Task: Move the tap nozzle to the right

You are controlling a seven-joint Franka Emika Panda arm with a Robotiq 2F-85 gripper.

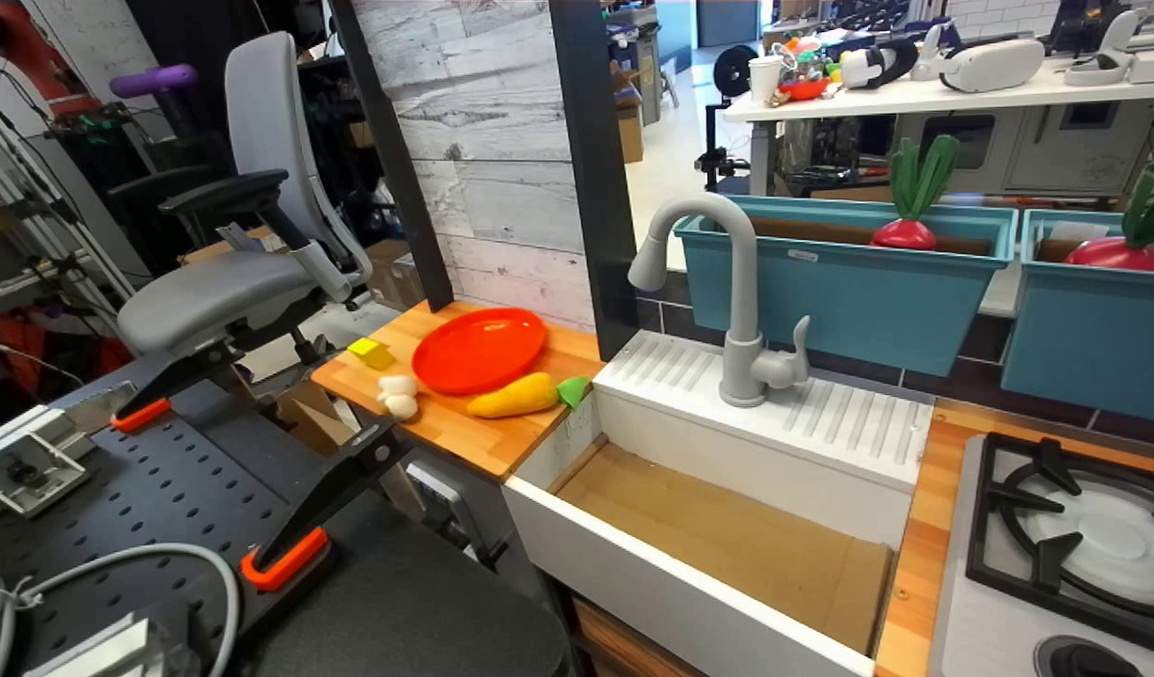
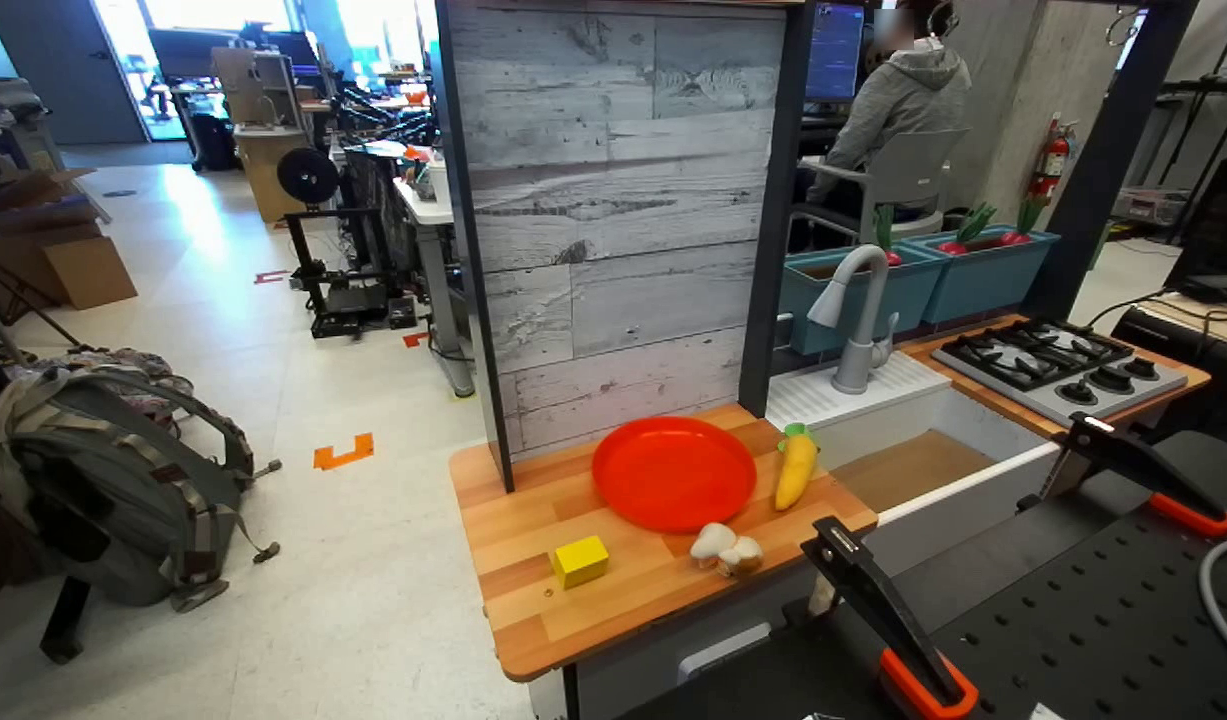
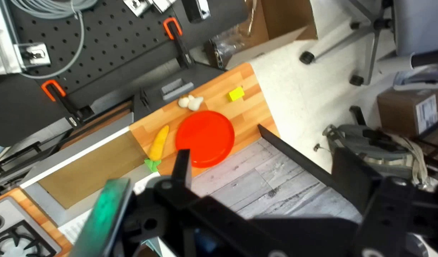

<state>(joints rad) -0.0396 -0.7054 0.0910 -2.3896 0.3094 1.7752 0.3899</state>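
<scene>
The tap nozzle, a tall matte grey gooseneck spout, stands upright behind the sink in both exterior views [image 1: 744, 273] [image 2: 871, 300]. Its downward end points over the sink's left back part, toward the plank panel, in an exterior view. The small grey lever handle [image 1: 800, 353] is at its base. In the wrist view the tap is mostly or wholly hidden behind the gripper's parts. My gripper [image 3: 267, 171] shows only in the wrist view. Its two fingers are wide apart with nothing between them, high above the counter and the plank panel. It is out of both exterior views.
The white sink [image 1: 689, 602] has a cardboard floor. A red plate [image 1: 482, 350], yellow carrot-like toy [image 1: 515, 397], white mushrooms [image 1: 398, 399] and yellow block [image 1: 371, 354] lie on the wooden counter. Blue planters [image 1: 840, 301] stand behind the tap. A plank panel [image 2: 613, 220] and stove [image 2: 1063, 365] flank the sink.
</scene>
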